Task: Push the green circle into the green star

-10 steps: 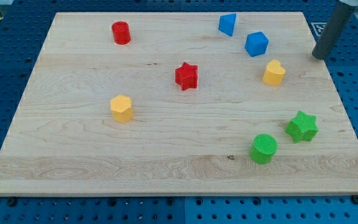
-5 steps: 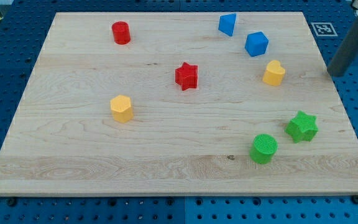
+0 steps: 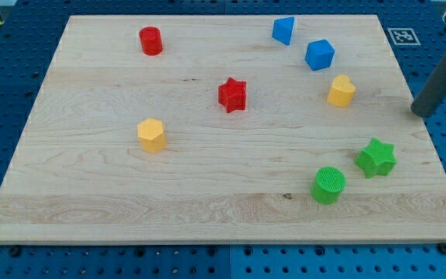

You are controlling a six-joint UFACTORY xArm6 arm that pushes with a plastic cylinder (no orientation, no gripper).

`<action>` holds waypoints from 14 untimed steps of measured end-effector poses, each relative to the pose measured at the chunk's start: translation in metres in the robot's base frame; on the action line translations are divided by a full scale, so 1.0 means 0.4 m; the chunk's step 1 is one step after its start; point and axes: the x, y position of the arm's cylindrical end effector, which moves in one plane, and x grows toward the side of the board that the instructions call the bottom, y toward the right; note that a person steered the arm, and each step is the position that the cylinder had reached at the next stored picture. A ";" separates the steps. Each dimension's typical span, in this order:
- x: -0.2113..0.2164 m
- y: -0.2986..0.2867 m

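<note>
The green circle point(image 3: 329, 185) is seen near the counter's point(image 3: 91, 201) bottom right, with the green star point(image 3: 376, 158) just beside it, up and to the view's right, a small gap between them. A glancing push is the likely risk: contact off the circle's centre could send it past the star or toward the counter's bottom edge. No gripper is fitted; my tip point(image 3: 421, 113) is placed at the counter's right edge, above the star and well apart from the circle.

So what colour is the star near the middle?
The star is red, plain in the camera view.
</note>
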 end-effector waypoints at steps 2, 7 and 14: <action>0.014 -0.025; 0.059 -0.184; 0.333 -0.579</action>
